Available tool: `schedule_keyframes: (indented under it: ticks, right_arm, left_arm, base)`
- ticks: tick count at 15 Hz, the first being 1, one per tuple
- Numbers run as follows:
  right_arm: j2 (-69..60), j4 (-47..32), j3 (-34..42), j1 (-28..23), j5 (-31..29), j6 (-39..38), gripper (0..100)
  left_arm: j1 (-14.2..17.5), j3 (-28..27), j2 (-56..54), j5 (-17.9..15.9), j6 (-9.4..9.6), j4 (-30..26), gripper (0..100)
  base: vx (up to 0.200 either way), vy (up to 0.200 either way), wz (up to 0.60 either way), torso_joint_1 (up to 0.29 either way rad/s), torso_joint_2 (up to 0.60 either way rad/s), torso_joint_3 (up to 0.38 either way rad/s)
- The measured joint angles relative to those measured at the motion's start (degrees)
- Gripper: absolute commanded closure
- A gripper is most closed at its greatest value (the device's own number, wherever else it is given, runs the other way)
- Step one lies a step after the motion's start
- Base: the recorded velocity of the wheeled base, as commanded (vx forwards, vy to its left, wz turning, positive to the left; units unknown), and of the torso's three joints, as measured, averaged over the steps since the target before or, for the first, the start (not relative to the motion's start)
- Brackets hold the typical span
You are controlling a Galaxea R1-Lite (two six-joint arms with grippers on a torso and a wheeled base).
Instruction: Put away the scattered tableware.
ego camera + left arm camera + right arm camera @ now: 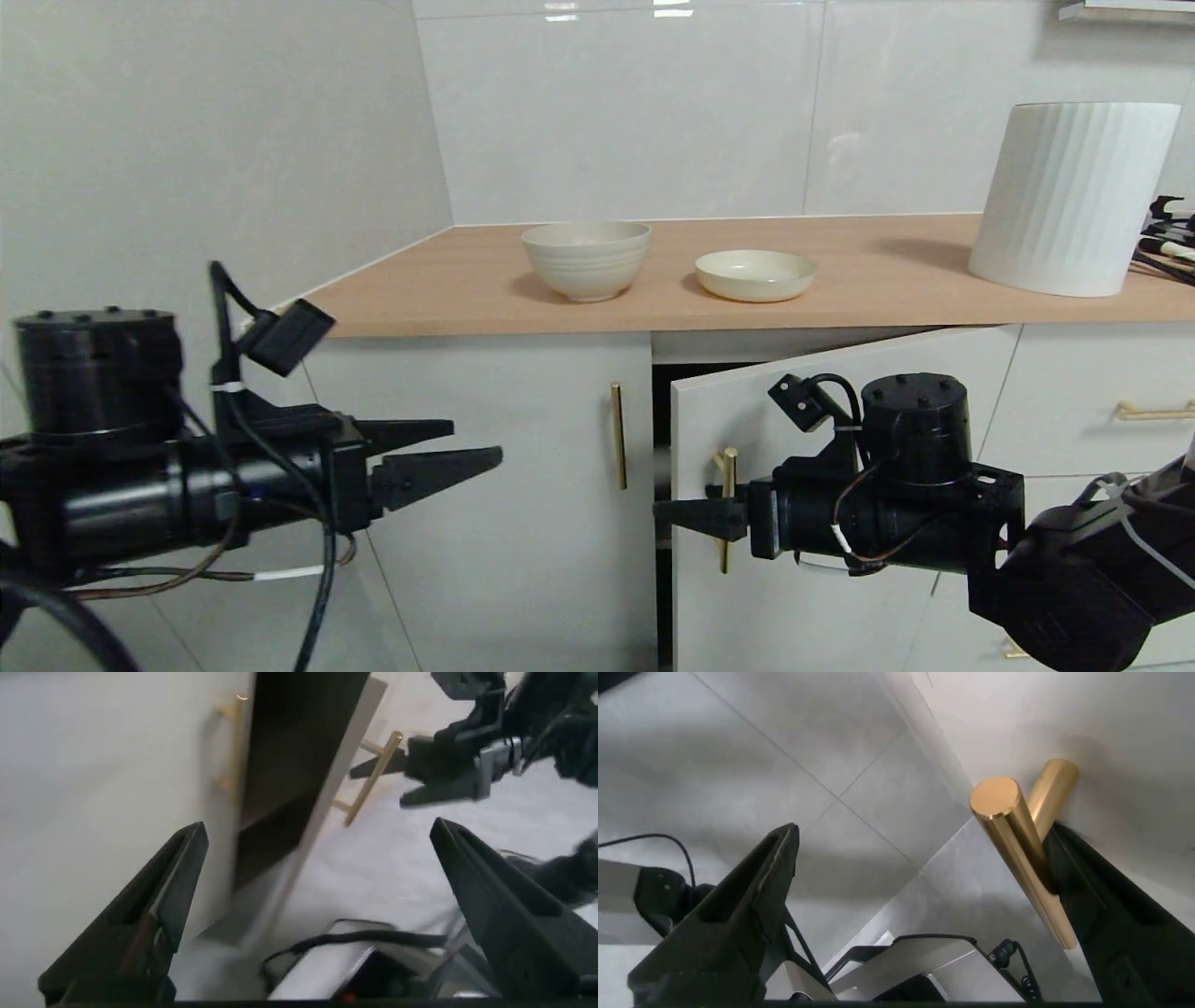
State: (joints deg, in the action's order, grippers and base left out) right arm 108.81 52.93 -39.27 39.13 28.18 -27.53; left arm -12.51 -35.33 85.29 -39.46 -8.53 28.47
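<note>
**Mia:** The left arm [187, 495] is closest to us. What are its jaws doing?

**Ben:** The left jaws are open and hold nothing. They hang low in front of the shut cupboard door [485, 485].

**Mia:** And the right jaws?

**Ben:** They are open wide too. The gold handle [726, 509] of the other door [840, 401] sits between them, close to one side. They are not squeezing it. I cannot tell if it touches.

**Mia:** So what is the job right now?

**Ben:** I think it is pulling that door open, because it is only open a little. First shut the right jaws tight on the middle of the handle, so it cannot slip. Then pull in a curve, the way the door swings, not straight back. Open it wide enough for a bowl to go in. Keep the left arm out of the door's way.

**Mia:** Where is the tableware?

**Ben:** It is up on the tabletop [887, 252], well above both arms. The bowl [586, 259] sits to the left of the small dish [755, 274], near it but not touching.

**Mia:** Let's count!

**Ben:** There is one bowl and one small dish. There is one tall white pot [1074, 196] at the right end. I see two gold handles standing up, and two drawer handles [1156, 409] lying sideways. There are two arms.
</note>
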Motion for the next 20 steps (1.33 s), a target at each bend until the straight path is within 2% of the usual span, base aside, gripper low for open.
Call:
schedule_keyframes:
  ticks: [2,3,5,8,10,13,16,18,20]
  right_arm:
    - [0.0,0.0,0.0,0.1,0.0,0.0,0]
    - [-0.1,0.0,0.0,0.3,0.0,0.1,0]
    - [-0.1,0.0,0.1,0.6,-0.1,0.0,0]
    - [-0.1,0.0,0.1,0.6,-0.1,0.0,0]
    - [-0.1,0.0,0.1,0.6,0.0,0.0,0]
    - [-0.1,0.0,0.1,0.7,0.0,-0.1,0]
    - [-0.2,0.0,0.1,0.7,0.1,-0.1,0]
    - [-0.2,0.0,0.0,0.9,0.0,-0.1,0]
    - [-0.2,0.0,0.0,1.0,0.0,-0.1,0]
  left_arm:
    - [-3.3,1.5,6.9,-0.2,-1.73,5.2,0]
    - [-4.7,2.2,9.5,-0.2,-2.00,7.1,100]
    - [-7.0,3.0,13.1,-0.3,-2.28,9.8,100]
    - [-7.9,1.2,16.9,-0.3,-2.99,13.2,100]
    - [-8.3,-2.3,20.5,-0.2,-5.34,16.6,100]
    - [-9.4,-7.7,28.6,0.1,-7.34,23.3,100]
    - [-12.4,-10.1,35.9,0.3,-10.07,31.8,100]
    - [-14.8,-10.3,38.9,0.5,-10.42,37.1,100]
    - [-16.8,-10.4,41.0,1.4,-10.44,38.6,100]
  base:
    - [0.000,0.000,0.00,0.000,0.00,0.000]
    - [0.000,0.000,0.00,0.000,0.00,0.000]
    - [0.000,0.000,0.00,0.000,0.00,0.000]
    - [0.000,0.000,0.00,0.000,0.00,0.000]
    - [0.000,0.000,0.00,0.000,0.00,0.000]
    - [0.000,0.000,0.00,0.000,0.00,0.000]
    - [0.000,0.000,0.00,0.000,0.00,0.000]
    - [0.000,0.000,0.00,0.000,0.00,0.000]
    - [0.000,0.000,0.00,0.000,0.00,0.000]
